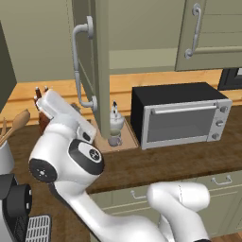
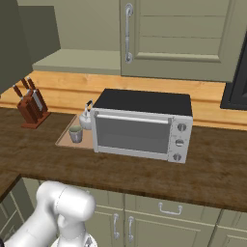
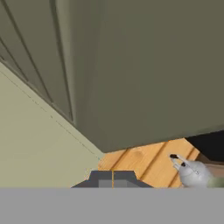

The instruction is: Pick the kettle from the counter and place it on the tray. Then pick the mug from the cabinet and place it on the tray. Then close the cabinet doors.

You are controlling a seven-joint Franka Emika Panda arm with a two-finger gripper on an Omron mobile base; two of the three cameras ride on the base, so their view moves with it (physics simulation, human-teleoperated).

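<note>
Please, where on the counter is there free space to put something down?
Bare counter lies in front of the toaster oven and to its right. Another patch lies between the knife block and the tray. The tray itself is crowded: kettle and mug.

Tray [image 2: 65, 140] on counter [image 2: 144, 169], frame left, touching toaster oven [image 2: 142, 125] on its right. Kettle [image 2: 86, 118] and mug [image 2: 75, 133] on tray, mug in front. Knife block [image 2: 31, 108] left of tray. Open cabinet door [image 1: 92, 66] upper left, above tray; shut door [image 1: 212, 33] upper right.
</note>
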